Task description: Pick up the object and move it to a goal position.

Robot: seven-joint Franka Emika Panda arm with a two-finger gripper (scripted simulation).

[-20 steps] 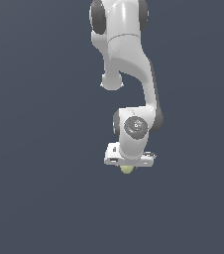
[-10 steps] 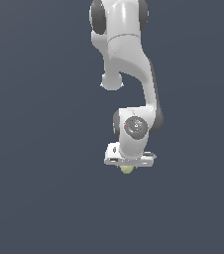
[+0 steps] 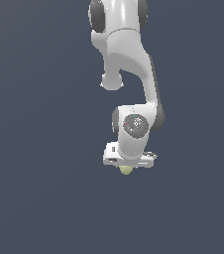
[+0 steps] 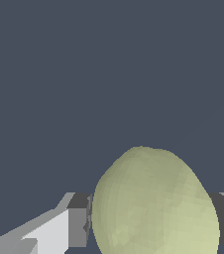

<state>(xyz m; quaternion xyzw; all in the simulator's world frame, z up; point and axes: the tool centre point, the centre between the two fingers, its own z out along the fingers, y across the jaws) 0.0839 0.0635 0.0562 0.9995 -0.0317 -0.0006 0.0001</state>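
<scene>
In the wrist view the pale yellow-green ball (image 4: 153, 203) is seen right between the end effector (image 4: 151, 225) fingers, approx. centred, w/ a pad close on each side; contact can't be confirmed. In the exterior view the ball (image 3: 126, 170) pokes out directly beneath the end effector (image 3: 128, 166). No goal marker is seen.

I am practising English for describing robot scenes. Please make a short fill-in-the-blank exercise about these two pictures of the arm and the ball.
1. The colour of the ball is pale yellow-____.
2. In the wrist view, the ball sits ____ the two fingers.
3. In the exterior view, the ball shows just ____ the white gripper.
4. The background is plain dark ____.

Missing words: green; between; below; blue-grey
</scene>
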